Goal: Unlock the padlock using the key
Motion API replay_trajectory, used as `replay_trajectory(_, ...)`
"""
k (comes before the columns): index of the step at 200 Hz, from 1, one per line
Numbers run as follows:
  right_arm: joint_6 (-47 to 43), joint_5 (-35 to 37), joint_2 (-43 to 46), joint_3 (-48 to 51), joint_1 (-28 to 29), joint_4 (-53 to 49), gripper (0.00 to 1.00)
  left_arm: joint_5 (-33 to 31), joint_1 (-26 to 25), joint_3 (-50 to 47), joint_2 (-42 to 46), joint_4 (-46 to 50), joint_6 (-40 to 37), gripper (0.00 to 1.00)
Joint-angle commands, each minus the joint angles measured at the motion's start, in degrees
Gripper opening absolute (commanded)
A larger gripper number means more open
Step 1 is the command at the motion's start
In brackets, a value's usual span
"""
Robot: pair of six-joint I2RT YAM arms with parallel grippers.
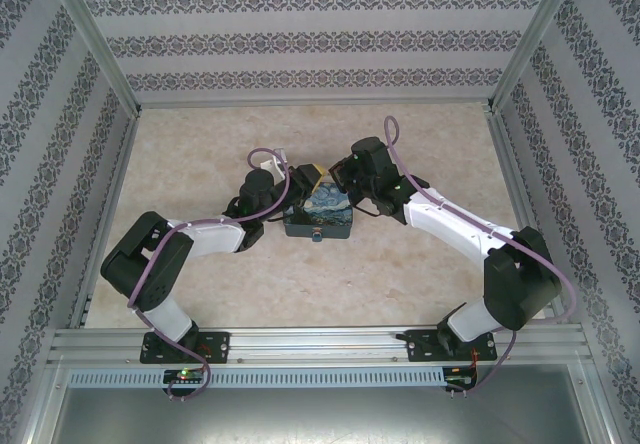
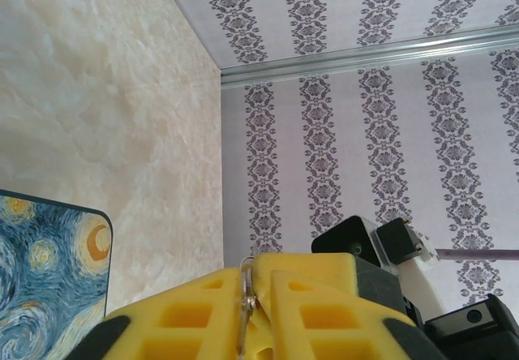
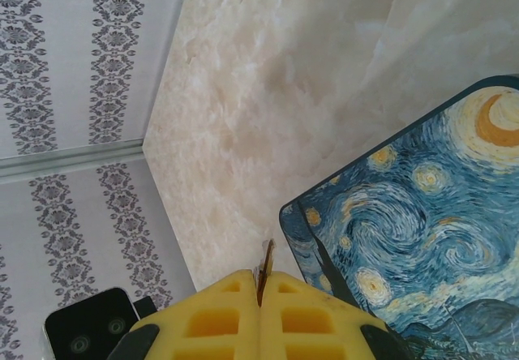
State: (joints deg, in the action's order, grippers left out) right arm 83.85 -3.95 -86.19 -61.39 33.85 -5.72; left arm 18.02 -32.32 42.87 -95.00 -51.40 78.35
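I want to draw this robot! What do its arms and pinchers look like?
The left arm and right arm have smooth white links, chunky black joints and a thin purple cable looping along each. The left gripper and right gripper each end in two blocky yellow fingers with square hollows and black side patches.

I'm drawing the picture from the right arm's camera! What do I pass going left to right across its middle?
striped wall → marbled tabletop → starry-night box. The right claw sits low and overlaps them, so I skip it.
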Motion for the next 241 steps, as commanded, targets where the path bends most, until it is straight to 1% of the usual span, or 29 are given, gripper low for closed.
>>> replay_trajectory(1,0.3,-0.5,0.3,0.8,-0.2,0.0,0.0,0.0,-1.3,0.1,-0.2,-2.1,-1.3,0.13)
replay_trajectory(29,0.2,-0.6,0.3,0.8,-0.2,0.2,0.0,-0.3,-1.4,0.0,-0.2,-1.8,-1.4,0.11)
replay_trajectory(43,0.3,-0.7,0.3,0.9,-0.2,0.2,0.0,-0.3,-1.3,0.1,-0.2,-1.6,-1.5,0.06)
replay_trajectory(52,0.3,-0.7,0.3,1.0,-0.2,0.3,0.0,-0.3,-1.4,0.2,-0.3,-1.4,-1.6,0.04)
replay_trajectory(62,0.2,-0.7,0.3,1.0,-0.2,0.3,0.0,-0.2,-1.4,0.3,-0.4,-1.3,-1.7,0.0)
replay_trajectory(78,-0.6,-1.0,0.5,1.0,-0.4,0.3,0.01,-0.2,-1.4,0.4,-0.4,-1.2,-2.0,0.0)
replay_trajectory(81,-0.8,-1.0,0.6,1.1,-0.5,0.2,0.05,-0.2,-1.4,0.4,-0.4,-1.2,-2.2,0.0)
replay_trajectory(89,-1.9,-0.8,1.3,1.2,-0.8,0.0,0.24,-0.1,-1.4,0.5,-0.4,-0.9,-2.5,0.0)
replay_trajectory(98,-3.6,-0.7,2.4,1.9,-1.3,-0.4,0.53,0.0,-1.4,0.5,0.0,-0.4,-3.2,0.0)
replay_trajectory(107,-5.9,0.0,4.0,2.5,-1.9,-1.6,0.76,0.4,-1.2,0.5,0.4,0.5,-4.1,0.0)
replay_trajectory(111,-7.0,0.3,4.8,2.9,-2.3,-2.1,0.84,0.5,-1.1,0.5,0.8,1.0,-4.6,0.0)
replay_trajectory(118,-9.0,0.4,6.1,3.4,-3.1,-2.8,0.96,0.9,-0.9,0.6,1.4,2.3,-5.5,0.0)
replay_trajectory(120,-9.6,0.4,6.4,3.6,-3.3,-2.9,0.98,1.0,-0.9,0.6,1.6,2.6,-5.8,0.0)
replay_trajectory(142,-16.4,-0.7,9.7,4.8,-6.3,-4.3,0.98,3.0,-0.1,1.8,3.7,7.8,-9.8,0.0)
replay_trajectory(162,-24.4,-2.6,11.6,5.4,-8.0,-2.5,0.98,6.6,0.7,4.3,5.0,13.2,-14.8,0.0)
replay_trajectory(178,-28.8,-3.4,12.7,6.4,-8.6,-0.2,0.98,10.6,1.3,7.7,5.9,19.3,-21.0,0.0)
replay_trajectory(200,-34.6,-5.9,13.4,8.0,-9.8,4.0,0.98,15.5,1.7,13.5,6.6,30.6,-30.9,0.0)
replay_trajectory(220,-38.3,-3.8,14.5,10.5,-10.0,6.9,0.98,19.2,2.3,18.0,6.6,38.4,-37.9,0.0)
replay_trajectory(241,-40.8,-1.7,17.1,15.8,-10.7,14.2,0.98,23.5,4.5,20.7,5.5,42.3,-41.1,0.0)
